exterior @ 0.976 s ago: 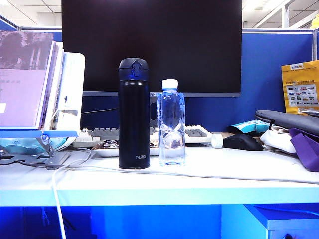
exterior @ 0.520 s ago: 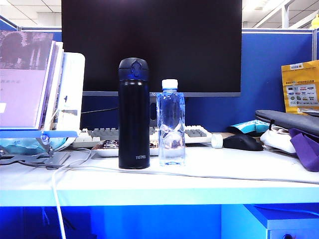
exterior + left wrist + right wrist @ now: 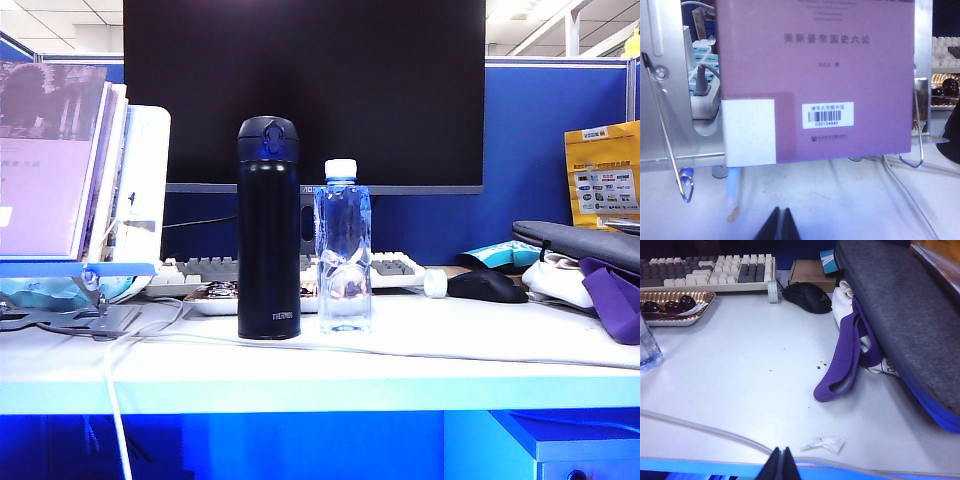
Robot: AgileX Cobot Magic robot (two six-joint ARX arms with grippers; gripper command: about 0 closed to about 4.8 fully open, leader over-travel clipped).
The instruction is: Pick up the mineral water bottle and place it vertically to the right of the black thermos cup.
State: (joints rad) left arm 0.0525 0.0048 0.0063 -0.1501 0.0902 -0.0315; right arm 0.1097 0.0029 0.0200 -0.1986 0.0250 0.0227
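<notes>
The small clear crinkled plastic mineral water bottle with its white screw cap stands upright on the white table, just beside the tall slim matte black thermos cup and on that cup's right in the exterior view; a narrow gap shows between the two. Both stand back from the table's front edge, with a thin white cable running across the bare strip in front of them.

Behind them lie a grey and white keyboard and a gold tray of dark round pieces. To the right of the bottle the tabletop is open as far as a black computer mouse, a small white tape roll and a grey padded case with a purple strap.

The left gripper sits low over the table with its dark fingers pressed together, holding nothing, facing a purple book on a wire stand. The right gripper hangs near the front table edge, fingers likewise together and empty, beside a crumpled white scrap.
</notes>
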